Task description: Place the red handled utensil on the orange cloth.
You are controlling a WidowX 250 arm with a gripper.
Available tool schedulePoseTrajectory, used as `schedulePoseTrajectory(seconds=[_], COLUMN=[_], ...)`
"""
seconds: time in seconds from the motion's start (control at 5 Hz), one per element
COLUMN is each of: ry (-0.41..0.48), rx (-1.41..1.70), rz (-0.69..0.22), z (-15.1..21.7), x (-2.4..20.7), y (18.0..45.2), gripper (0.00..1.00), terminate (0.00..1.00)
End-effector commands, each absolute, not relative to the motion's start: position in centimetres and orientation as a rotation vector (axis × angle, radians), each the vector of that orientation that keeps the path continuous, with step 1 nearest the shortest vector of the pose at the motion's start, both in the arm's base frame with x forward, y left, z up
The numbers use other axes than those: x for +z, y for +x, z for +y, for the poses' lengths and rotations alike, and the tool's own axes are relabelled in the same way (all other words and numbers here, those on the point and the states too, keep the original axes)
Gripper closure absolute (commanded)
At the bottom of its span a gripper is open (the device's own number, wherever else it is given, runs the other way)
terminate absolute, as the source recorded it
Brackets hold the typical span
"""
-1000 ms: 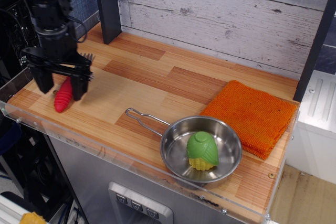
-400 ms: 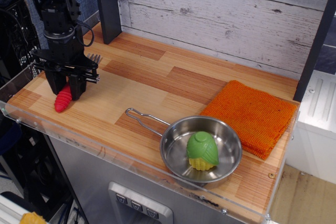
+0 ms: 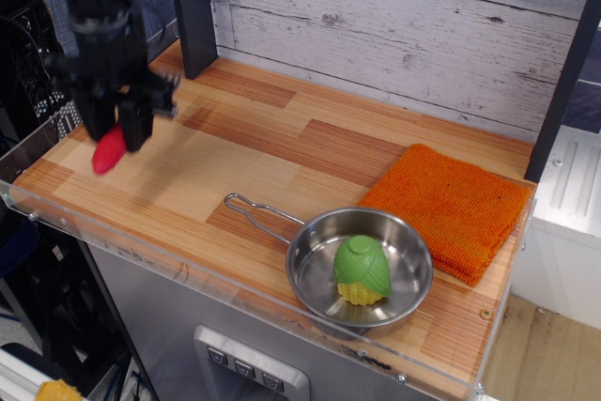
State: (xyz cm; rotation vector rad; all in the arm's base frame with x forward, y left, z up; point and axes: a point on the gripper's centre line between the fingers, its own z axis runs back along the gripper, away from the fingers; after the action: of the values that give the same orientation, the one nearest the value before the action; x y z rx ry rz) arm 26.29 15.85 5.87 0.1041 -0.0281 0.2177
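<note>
My gripper [image 3: 115, 129] is at the table's left end, shut on the red handled utensil [image 3: 108, 151]. The utensil hangs lifted above the wood, its red ribbed handle pointing down to the front left; its metal head is blurred behind the fingers. The image is motion-blurred there. The orange cloth [image 3: 449, 208] lies flat at the right end of the table, far from the gripper.
A steel pan [image 3: 310, 260] with a thin wire handle [image 3: 255, 214] sits at the front middle and holds a green and yellow corn toy [image 3: 362, 271]. A dark post [image 3: 192, 8] stands at the back left. A clear acrylic lip [image 3: 235, 281] runs along the front edge.
The gripper closed on the red handle, which lay on the table, and has lifted it off the wood, rising slightly.
</note>
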Motion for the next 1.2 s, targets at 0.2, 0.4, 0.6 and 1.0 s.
schedulePoseTrajectory(seconds=[0.2,0.4,0.6,1.0], ry=[0.029,0.015,0.008,-0.016], rx=[0.01,-0.021,0.015,0.154], rz=[-0.148,-0.149,-0.141,-0.081], z=[2.7,-2.3,-6.9,-10.8], x=[11.6,10.2,8.8,5.1], y=[28.8,30.2,32.1,35.5], gripper=[1.0,1.0,1.0,1.0], terminate=[0.0,0.0,0.0,0.0])
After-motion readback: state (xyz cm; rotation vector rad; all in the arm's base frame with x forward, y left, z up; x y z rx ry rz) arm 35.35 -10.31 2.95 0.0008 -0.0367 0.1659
